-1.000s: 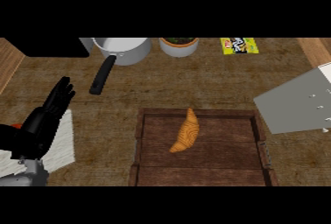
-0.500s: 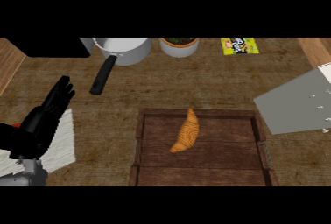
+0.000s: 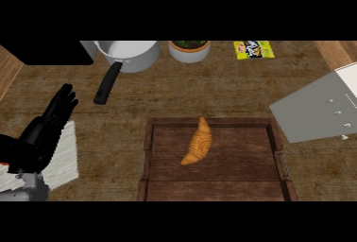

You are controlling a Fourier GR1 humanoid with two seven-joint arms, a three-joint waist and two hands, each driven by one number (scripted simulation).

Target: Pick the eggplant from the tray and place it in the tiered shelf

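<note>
long orange curved eggplant (image 3: 197, 147) lies untouched on brown wooden tray (image 3: 159, 156) | black left hand (image 3: 43, 130) at left edge, fingers straight, spread | grey tiered shelf (image 3: 317, 112) right of tray

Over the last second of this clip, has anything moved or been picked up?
Nothing visibly changed. The left hand rests open at the view's left edge, fingers up, holding nothing. The orange eggplant lies on the wooden tray, untouched. The pot, plant pot and grey shelf are where they were. The right hand is out of view.
</note>
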